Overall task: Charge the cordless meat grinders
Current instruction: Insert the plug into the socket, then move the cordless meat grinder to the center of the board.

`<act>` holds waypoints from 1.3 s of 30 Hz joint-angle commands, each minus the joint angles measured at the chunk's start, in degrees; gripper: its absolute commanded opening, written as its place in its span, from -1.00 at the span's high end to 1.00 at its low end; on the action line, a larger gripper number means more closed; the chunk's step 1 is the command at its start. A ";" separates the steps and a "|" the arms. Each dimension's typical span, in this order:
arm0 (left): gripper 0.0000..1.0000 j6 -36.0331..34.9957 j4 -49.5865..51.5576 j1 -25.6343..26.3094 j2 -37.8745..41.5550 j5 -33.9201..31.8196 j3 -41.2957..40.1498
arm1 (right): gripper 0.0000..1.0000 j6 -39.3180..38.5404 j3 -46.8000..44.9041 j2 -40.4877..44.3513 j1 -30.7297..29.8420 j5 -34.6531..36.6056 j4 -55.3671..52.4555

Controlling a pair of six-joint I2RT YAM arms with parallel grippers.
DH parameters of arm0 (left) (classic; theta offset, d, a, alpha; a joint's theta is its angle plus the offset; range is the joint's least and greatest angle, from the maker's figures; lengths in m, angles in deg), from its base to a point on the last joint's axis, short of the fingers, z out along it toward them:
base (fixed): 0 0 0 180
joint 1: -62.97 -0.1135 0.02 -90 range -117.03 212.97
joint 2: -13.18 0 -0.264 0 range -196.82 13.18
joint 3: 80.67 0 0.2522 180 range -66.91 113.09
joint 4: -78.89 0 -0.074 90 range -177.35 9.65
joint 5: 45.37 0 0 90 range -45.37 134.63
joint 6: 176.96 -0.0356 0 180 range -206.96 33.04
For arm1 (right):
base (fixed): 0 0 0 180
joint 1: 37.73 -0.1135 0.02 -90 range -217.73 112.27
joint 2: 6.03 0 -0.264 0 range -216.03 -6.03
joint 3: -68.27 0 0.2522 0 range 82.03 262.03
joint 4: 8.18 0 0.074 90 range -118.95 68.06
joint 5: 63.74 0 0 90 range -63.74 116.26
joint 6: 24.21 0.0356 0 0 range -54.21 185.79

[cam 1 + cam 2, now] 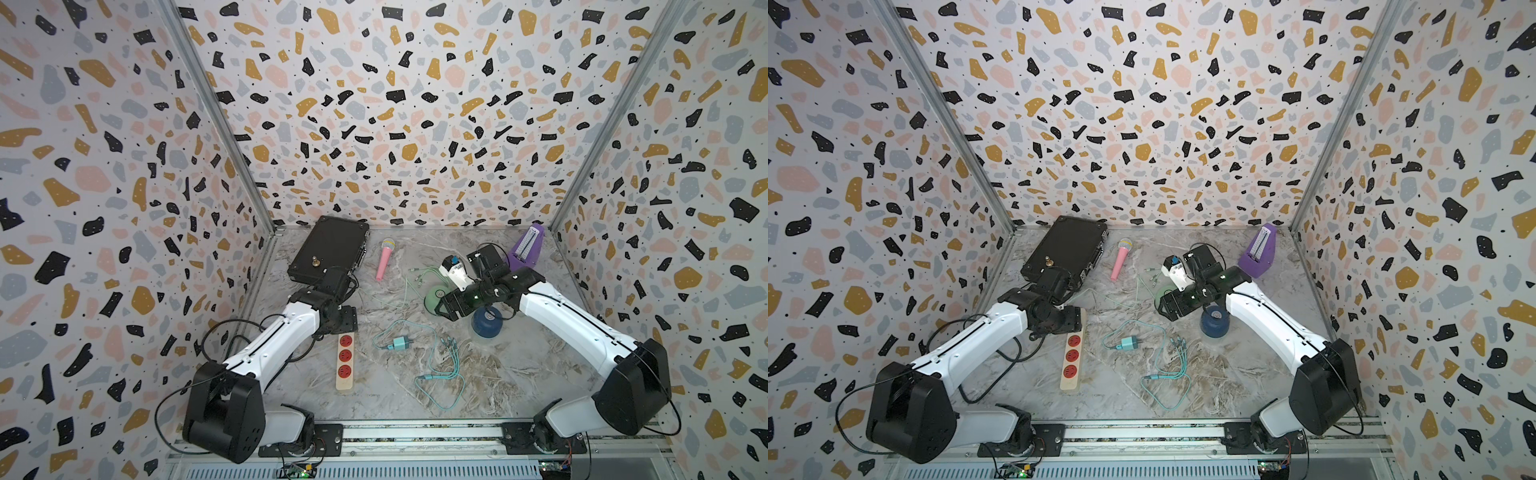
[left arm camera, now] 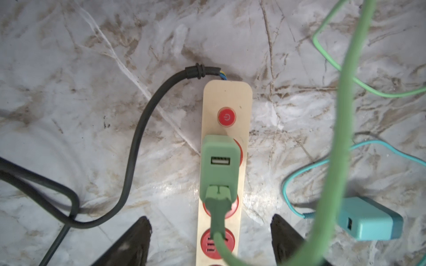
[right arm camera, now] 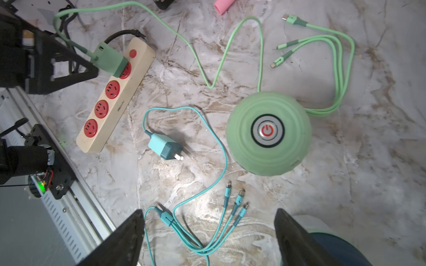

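**Grinders wait as the chargers are laid out.** Both cordless meat grinders sat on the marble-patterned table point(image 3: 368, 184) on the robot's right side. The mint green grinder point(image 3: 268, 133) stood upright with its silvery button on top. The navy blue grinder point(image 1: 487, 324) stood just beside it, partly under the right arm point(image 1: 552, 307) in both top views.

The right gripper point(image 3: 208, 210) hung above the table, jaws spread wide with nothing between them. The left gripper point(image 2: 209, 216), equally wide and empty, straddled the power strip point(image 2: 227, 96). There the green adapter point(image 2: 219, 165) sat in the socket nearest the red switch point(image 2: 227, 117). Its green cable point(image 3: 260, 53) ran behind the mint dome, and we counted three green connectors point(image 3: 278, 61) lying free beyond it. The teal adapter point(image 3: 164, 147) lay loose with its prongs bare, and the teal connectors point(image 3: 227, 192) were fanned out nearby. We could not see a charging port on either grinder.

We judged the grinders to be rigid plastic shells, weighted somewhat by a motor. They looked unlikely to crush, but rounded enough to squirt out of a pinch taken high. The mint dome's ribbed flanks looked the better purchase: low, across the widest part, clear of the button. The cables looked limp, so we reckoned the stiff moulded collar of a connector the place to grip, with the free gripper steadying the dome.
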 commanded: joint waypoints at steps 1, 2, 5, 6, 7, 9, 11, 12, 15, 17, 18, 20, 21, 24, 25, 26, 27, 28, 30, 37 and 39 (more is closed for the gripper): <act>-0.62 -2.49 5.12 -0.32 1.93 3.35 3.27 | -0.81 -0.05 2.98 -2.47 0.19 4.60 -2.45; -0.62 -2.81 5.33 -0.32 2.27 3.98 3.84 | -0.82 -0.30 3.45 -3.19 0.19 5.10 -2.43; -0.62 -3.14 3.67 -0.35 2.64 7.35 4.95 | -0.83 -0.54 4.99 -6.18 0.27 6.92 -2.48; -0.62 -3.17 2.95 -0.35 2.49 8.63 5.19 | -0.84 -0.50 5.53 -7.17 0.28 7.59 -2.35; -0.62 -3.38 2.19 -0.27 2.28 9.91 5.40 | -0.85 -0.46 6.05 -7.99 0.28 8.30 -2.14; -0.62 -3.14 1.00 -0.32 1.95 11.41 5.66 | -0.86 -0.46 6.89 -9.19 0.24 9.72 -1.49; -0.61 -2.90 -0.45 -0.35 2.08 12.86 5.51 | -0.89 -0.71 7.43 -10.40 0.28 11.31 -0.69; -0.61 -2.79 -1.12 -0.31 2.15 13.26 5.34 | -0.90 -0.92 7.83 -11.21 0.28 11.47 -0.47; -0.62 -2.86 -1.34 -0.32 2.19 13.25 5.24 | -0.91 -1.14 9.23 -13.65 0.28 11.05 -0.41; -0.61 -2.72 -1.56 -0.32 2.57 13.31 4.95 | -0.91 -0.93 9.81 -15.02 0.28 10.71 0.03; -0.61 -2.62 -1.81 -0.28 2.90 13.25 4.69 | -0.92 -0.76 10.01 -15.56 0.28 10.39 0.36; -0.61 -2.38 -2.02 -0.32 3.26 13.07 4.29 | -0.92 -0.28 10.54 -16.71 0.28 9.38 1.04; -0.61 -2.38 -2.09 -0.29 3.33 13.06 4.15 | -0.91 0.00 10.98 -17.38 0.28 8.66 1.05; -0.62 -2.37 -1.80 -0.27 3.74 12.21 3.69 | -0.90 1.09 11.88 -18.99 0.15 6.85 1.14; -0.62 -2.36 -1.74 -0.33 3.83 11.89 3.60 | -0.88 1.35 12.02 -19.30 -0.02 6.67 1.14; -0.62 -2.53 -1.64 -0.31 3.85 11.68 3.53 | -0.86 1.43 11.97 -19.50 -0.21 6.76 1.30; -0.62 -2.61 -1.54 -0.32 3.76 11.57 3.49 | -0.82 1.30 11.89 -19.67 -0.53 7.17 1.30; -0.62 -2.77 -1.48 -0.34 3.72 11.61 3.40 | -0.80 1.14 11.93 -19.90 -0.83 7.53 1.25; -0.62 -3.03 -1.39 -0.34 3.53 11.44 3.20 | -0.73 0.63 12.39 -20.74 -1.58 7.83 0.34; -0.62 -3.28 -0.79 -0.30 3.66 9.42 3.90 | -0.44 0.13 13.44 -22.41 -3.19 7.60 -2.07; -0.62 -3.40 -0.78 -0.37 3.53 9.13 3.93 | -0.40 -0.51 13.18 -22.24 -3.72 6.58 -2.17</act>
